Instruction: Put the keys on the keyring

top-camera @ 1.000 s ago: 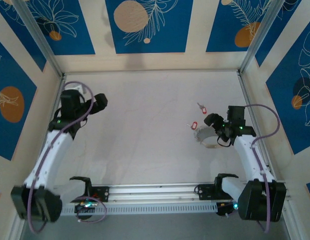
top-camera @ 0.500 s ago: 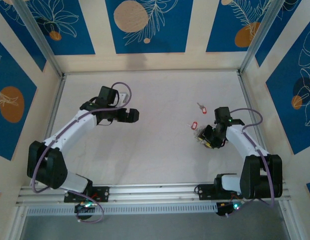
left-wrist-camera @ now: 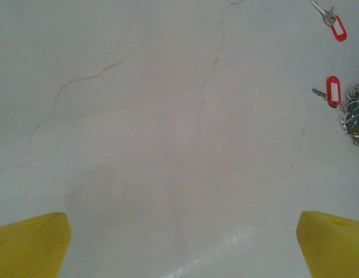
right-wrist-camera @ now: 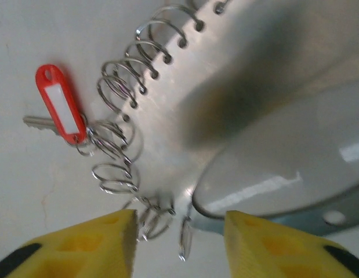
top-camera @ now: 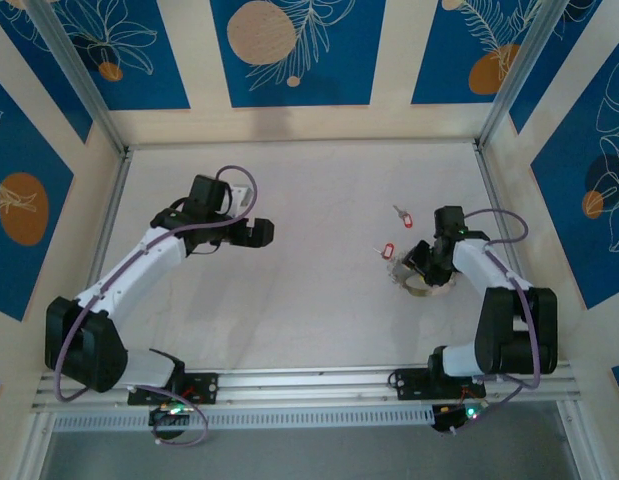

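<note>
Just beside keyring [right-wrist-camera: 163, 101], one red-tagged key [right-wrist-camera: 58, 110]

Soft, even light from above fills the top view. The pale desk [top-camera: 319, 300] is bright, with only faint, soft-edged shadows beneath the left arm [top-camera: 139, 265] and the right arm [top-camera: 489, 275]. In the left wrist view the desk looks washed out, with a weak streak of glare low at centre. The yellow fingers [left-wrist-camera: 28, 246] of the left gripper [left-wrist-camera: 182, 249] are blurred there. The right wrist view is very close. The red key tag [right-wrist-camera: 60, 104] is sharp, and a dark, blurred shadow lies across the keyring [right-wrist-camera: 167, 116]. Glare lines the grey rounded shell [right-wrist-camera: 272, 168].
</note>
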